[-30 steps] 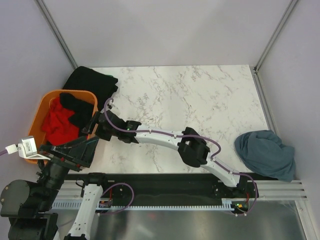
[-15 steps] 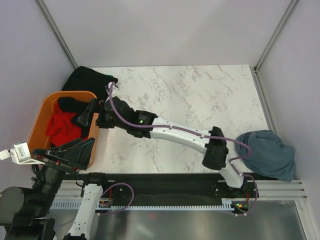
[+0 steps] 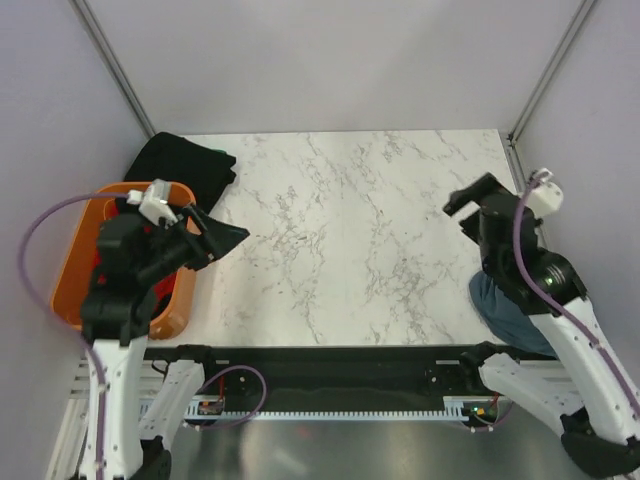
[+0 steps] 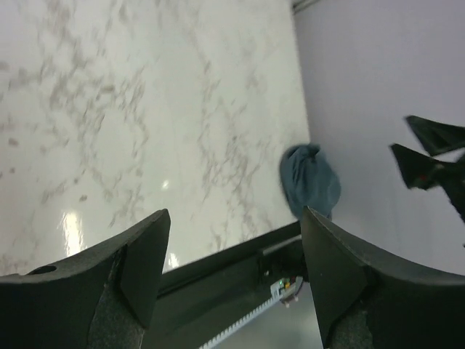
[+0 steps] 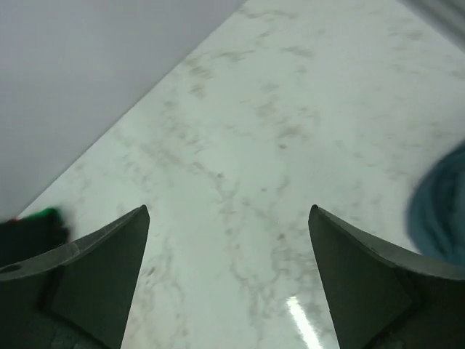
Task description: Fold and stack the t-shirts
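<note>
Where visible, at least four t-shirts (image 3: 185, 165), one basket (image 3: 70, 275).

This is looking like a robotics lab test cell: plain grey wall panels (image 3: 330, 60) are enclosing a marble-patterned tabletop (image 3: 360, 220) from 9 through 12 to 3 o'clock, aluminium posts (image 3: 106, 55) are framing the corners, and a metal rail (image 3: 330, 407) at 6 o'clock is carrying the cabled left arm (image 3: 110, 300) and right arm (image 3: 530, 270).
</note>
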Available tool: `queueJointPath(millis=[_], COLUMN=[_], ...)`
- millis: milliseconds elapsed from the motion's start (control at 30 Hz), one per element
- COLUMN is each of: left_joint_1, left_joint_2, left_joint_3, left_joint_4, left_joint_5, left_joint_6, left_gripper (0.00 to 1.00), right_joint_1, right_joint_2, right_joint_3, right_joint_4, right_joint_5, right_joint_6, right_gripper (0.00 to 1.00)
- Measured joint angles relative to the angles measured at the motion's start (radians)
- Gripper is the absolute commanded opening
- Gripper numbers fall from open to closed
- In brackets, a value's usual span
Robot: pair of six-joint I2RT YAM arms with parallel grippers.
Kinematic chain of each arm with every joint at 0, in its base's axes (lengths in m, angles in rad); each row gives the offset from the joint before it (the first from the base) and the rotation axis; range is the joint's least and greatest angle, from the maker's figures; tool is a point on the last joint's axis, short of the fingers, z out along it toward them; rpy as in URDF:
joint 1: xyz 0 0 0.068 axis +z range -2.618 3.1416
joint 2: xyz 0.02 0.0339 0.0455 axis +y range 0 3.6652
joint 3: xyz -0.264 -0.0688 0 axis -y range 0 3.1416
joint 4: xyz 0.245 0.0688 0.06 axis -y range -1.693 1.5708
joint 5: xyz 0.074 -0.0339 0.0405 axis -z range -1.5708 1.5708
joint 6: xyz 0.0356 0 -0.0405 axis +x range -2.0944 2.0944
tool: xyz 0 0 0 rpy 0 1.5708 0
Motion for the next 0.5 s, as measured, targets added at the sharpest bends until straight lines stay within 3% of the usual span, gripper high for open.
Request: queueJointPath(millis=[100,200,333,500], left_joint_1=[-0.013,-0.051,-0.126,-0.153], left_joint_2=[0.108,0.151,0.175,0.175], left_joint_3=[-0.19,-0.36,-0.447,-0.499], left_joint_4=[0.057,0.072,0.095,0.118], left_joint_5=[0.016,0.008,-0.023,-0.064], left_joint_6=[0.005,0.009,0.046,0.093], left_gripper=[0.8,0.79,0.79,0.8], right_joint_1=[-0.212,-0.417,-0.517,-0.564], right_joint_2=[-0.107,-0.032,0.135,0.164], right_joint_3=[-0.095,-0.189,-0.314,-0.391], right_joint_4=[-0.104,-0.137,-0.138,-0.135], right_joint_5=[0.021,-0.052,-0.121,-0.142], right_joint_6=[-0.05,-0.112,-0.152,-0.176], right_gripper=[0.98,0.98,0.98,0.98])
